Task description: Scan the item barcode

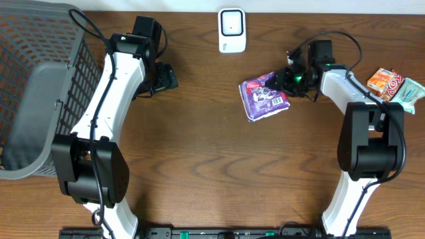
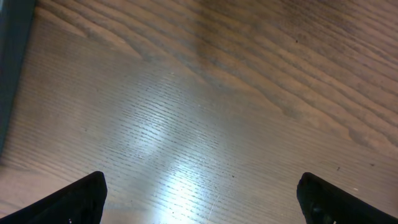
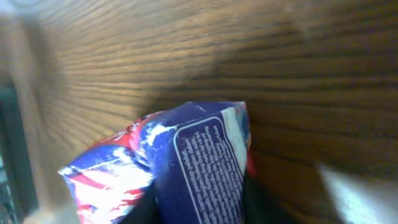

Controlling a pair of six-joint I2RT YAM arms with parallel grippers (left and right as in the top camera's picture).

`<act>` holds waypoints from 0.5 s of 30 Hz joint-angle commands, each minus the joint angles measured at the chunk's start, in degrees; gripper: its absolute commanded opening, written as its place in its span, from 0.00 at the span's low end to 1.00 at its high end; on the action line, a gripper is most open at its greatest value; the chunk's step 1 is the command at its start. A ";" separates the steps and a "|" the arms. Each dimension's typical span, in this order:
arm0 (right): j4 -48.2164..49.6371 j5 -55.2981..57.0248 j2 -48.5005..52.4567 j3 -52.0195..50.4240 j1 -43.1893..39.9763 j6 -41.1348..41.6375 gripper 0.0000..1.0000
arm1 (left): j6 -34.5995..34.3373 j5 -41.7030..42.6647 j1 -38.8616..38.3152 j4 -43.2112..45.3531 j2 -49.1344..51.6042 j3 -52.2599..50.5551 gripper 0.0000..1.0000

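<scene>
Right gripper [image 1: 287, 79]: jaws nearly together, clamped on the upper-right edge of the purple packet [image 1: 264, 99]. Packet held up off the table [image 1: 199, 153], right of centre, just below and right of the white scanner [image 1: 232, 30] at the far edge. Wrist view blurred; grip probably on a thin corner of film only, not the body. Left gripper [image 1: 164, 78]: wide open, holding nothing, over bare wood near the basket [image 1: 26, 40]. Step in hand, judged: packet already lifted, being moved in the air for the scan. Risks from here: slipping out on the move, due to slick wrapper and shallow corner pinch; swinging or folding of the soft bag under its own contents, hiding the barcode from the scanner window; wrong face presented, since the barcode shows on the upper face in the overhead view; knocking the scanner over if brought in too low or too fast, given how near it stands. Loose snacks [image 1: 387, 81] beside the right arm's wrist well apart, unlikely to interfere. Needs a slow move and a check of the hold before turning the packet.
</scene>
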 commanded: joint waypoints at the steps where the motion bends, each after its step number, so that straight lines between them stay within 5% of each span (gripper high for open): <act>1: -0.90 -3.21 -1.14 0.68 -0.55 -0.28 0.01 | 0.33 -0.74 0.24 -0.20 -0.66 -0.09 0.98; 7: -6.23 7.41 -8.24 3.41 -0.72 2.51 0.01 | 0.33 -0.74 0.24 -0.20 -0.66 -0.09 0.98; 15: -16.68 50.49 -19.82 6.01 6.62 7.82 0.01 | 0.33 -0.74 0.24 -0.20 -0.66 -0.09 0.98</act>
